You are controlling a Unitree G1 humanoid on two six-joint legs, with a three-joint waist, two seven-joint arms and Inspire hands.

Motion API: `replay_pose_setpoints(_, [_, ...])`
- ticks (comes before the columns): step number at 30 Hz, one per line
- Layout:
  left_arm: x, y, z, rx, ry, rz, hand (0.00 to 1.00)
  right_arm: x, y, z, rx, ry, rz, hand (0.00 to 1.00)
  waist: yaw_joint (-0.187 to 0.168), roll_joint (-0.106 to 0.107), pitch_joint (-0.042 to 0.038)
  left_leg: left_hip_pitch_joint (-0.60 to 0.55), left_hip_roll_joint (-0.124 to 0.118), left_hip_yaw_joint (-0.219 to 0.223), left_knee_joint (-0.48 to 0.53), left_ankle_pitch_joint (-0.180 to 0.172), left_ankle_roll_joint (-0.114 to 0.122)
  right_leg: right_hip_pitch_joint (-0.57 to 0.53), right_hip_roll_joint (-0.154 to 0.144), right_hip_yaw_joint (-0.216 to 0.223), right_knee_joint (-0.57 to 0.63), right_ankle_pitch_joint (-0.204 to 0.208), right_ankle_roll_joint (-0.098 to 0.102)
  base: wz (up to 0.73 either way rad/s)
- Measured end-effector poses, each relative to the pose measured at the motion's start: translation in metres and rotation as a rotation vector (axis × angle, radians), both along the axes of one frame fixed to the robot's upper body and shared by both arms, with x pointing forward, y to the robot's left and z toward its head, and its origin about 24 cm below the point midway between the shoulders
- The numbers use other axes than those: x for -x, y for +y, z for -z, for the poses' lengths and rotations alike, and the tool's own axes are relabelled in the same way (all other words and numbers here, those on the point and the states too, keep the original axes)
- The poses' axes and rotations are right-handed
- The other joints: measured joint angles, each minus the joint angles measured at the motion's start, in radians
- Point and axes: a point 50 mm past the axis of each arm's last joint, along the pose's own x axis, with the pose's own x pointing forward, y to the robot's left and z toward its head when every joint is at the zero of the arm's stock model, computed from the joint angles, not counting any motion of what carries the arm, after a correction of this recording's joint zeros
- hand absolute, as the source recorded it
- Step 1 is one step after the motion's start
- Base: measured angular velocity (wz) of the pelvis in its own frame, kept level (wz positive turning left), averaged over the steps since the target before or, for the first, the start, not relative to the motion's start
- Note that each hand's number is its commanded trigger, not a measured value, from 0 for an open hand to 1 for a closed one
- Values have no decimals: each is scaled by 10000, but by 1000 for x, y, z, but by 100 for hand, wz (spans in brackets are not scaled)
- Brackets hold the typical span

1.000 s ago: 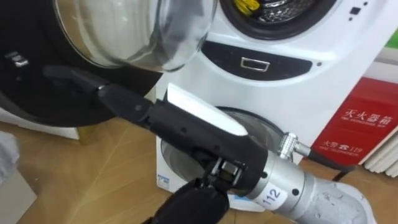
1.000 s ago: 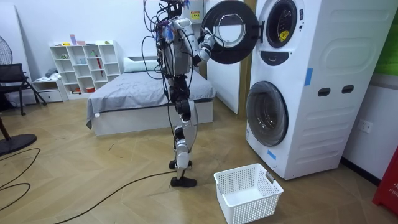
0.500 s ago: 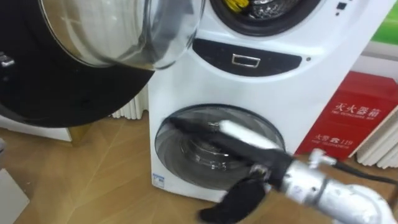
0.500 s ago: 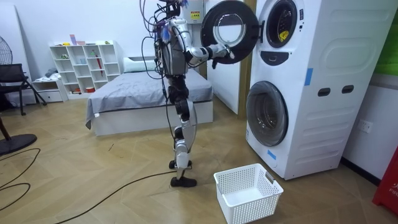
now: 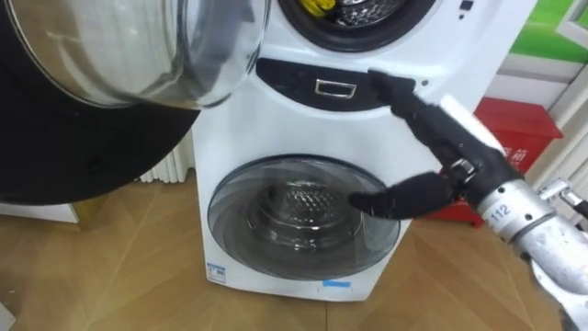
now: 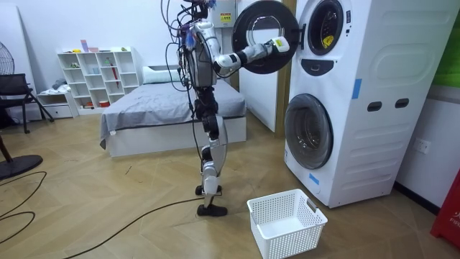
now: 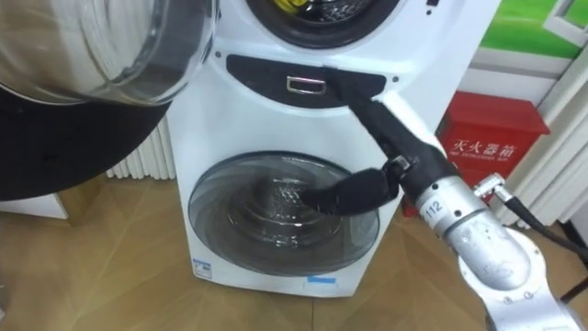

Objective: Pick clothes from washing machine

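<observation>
Right hand [image 5: 459,147] open, arm out
The robot stands upright, its right arm stretched forward at about chest height. The fingers [image 5: 418,107] are straight and close together, and the thumb [image 5: 402,196] is spread well apart below them.

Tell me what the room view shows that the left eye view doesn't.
Room view: the white basket on the floor, the bed. Left eye view: the silver handle on the dark panel, drum holes behind the lower door. Both: upper door open, lower door shut, yellow cloth in the upper drum, right robot hand open by the dark panel.
</observation>
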Motion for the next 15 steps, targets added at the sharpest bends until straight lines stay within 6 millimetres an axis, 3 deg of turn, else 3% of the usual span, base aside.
replay_pose_setpoints(7, [2,-1,-1,-32,92,-35,0,-2,6,-1,-1800,265,-124,0,146,46,9,-26,4,31,32,-2,-2,-23,1,16,7,-2,4,-1])
replay_pose_setpoints(12, [-6,-5,-2,40,-252,38,0,-11,17,-24,-2599,-451,-445,0,158,196,-61,-141,-13,-65,87,-3,1,-82,-7,-112,16,-3,4,6])
replay_pose_setpoints(15, [-2,-8,-1,115,-160,-2,0,-14,23,-31,-3165,-598,-750,0,299,280,-60,-46,-9,-79,80,-2,1,-16,9,-116,3,-3,4,0])
